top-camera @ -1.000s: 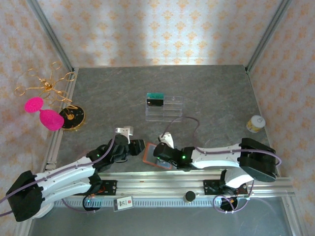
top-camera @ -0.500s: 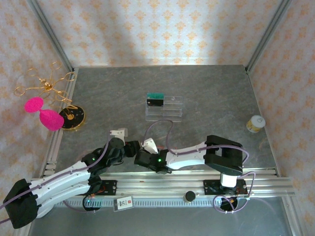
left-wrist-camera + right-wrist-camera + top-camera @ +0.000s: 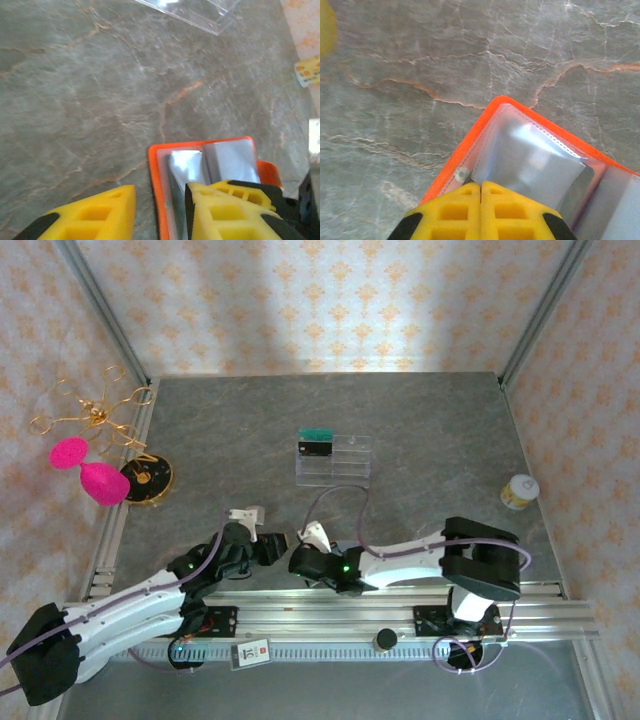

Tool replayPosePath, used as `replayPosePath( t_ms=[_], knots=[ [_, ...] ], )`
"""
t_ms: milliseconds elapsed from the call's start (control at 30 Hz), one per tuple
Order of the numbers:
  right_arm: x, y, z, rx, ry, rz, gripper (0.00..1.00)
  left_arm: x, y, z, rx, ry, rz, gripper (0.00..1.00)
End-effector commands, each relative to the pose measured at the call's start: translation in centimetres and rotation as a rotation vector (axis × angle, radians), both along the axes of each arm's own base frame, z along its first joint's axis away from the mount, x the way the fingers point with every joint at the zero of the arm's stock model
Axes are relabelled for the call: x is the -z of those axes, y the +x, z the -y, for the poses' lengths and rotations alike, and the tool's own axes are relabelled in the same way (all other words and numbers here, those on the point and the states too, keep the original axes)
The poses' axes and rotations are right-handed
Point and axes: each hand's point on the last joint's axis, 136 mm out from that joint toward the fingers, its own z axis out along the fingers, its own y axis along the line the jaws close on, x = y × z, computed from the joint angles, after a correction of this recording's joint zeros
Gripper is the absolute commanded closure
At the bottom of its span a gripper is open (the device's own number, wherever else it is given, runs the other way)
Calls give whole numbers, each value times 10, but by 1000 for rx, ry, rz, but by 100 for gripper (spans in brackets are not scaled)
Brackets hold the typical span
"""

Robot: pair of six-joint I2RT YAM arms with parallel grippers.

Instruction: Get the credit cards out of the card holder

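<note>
Holder (image 3: 230, 156): open, flat on table (image 3: 75, 100), near edge. My right gripper (image 3: 480, 189): clenched at its rim. My left gripper (image 3: 159, 200): fingers apart, straddling its orange side edge.

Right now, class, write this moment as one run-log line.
left gripper: open, straddling card holder edge | right gripper: shut at holder's inner panel | credit cards: teal and dark, in clear rack

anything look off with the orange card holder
The card holder's inner sleeve seems to bow up beside the centre fold instead of lying flat, ahead of the shut right fingers. Nothing else stands out.
</note>
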Motion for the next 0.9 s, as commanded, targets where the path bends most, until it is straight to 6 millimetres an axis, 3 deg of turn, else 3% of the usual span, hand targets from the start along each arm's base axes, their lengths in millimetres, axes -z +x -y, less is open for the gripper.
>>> replayPosePath(
  t_ms=[0, 233, 667, 867],
  knots=[
    [-27, -2, -24, -70, 198, -25, 100, -14, -5, 23, 88, -122, 10, 76],
    [-29, -4, -19, -58, 246, -41, 100, -7, -14, 40, 148, -173, -32, 90],
    [-39, -3, -12, -24, 314, -32, 100, 38, -24, 44, 169, -53, -188, 99],
    [-39, -6, -11, -33, 323, -39, 100, 29, -23, 51, 191, -88, -168, 96]
  ],
)
